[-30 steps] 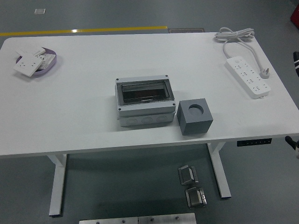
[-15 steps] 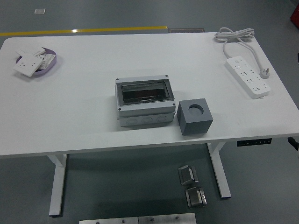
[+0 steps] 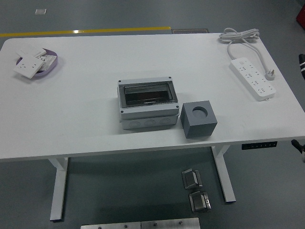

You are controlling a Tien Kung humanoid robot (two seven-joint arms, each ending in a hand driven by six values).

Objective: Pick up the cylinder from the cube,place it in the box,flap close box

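A grey box (image 3: 147, 119) stands at the table's middle, its clear flap (image 3: 147, 94) lying shut over the opening. Something dark shows dimly through the flap. A grey cube (image 3: 198, 125) stands just right of the box, with a round hole (image 3: 200, 112) in its top. I see no cylinder standing out of the cube. Only small black slivers of my right arm (image 3: 299, 145) show at the picture's right edge, off the table. My left arm is out of view.
A white power strip (image 3: 252, 78) with its coiled cable lies at the far right. A purple dish with white switch plates (image 3: 35, 64) sits at the far left. Metal parts (image 3: 195, 191) lie on the floor under the white table (image 3: 86, 119).
The black slivers at the right edge shifted slightly. Nothing on the table moved.
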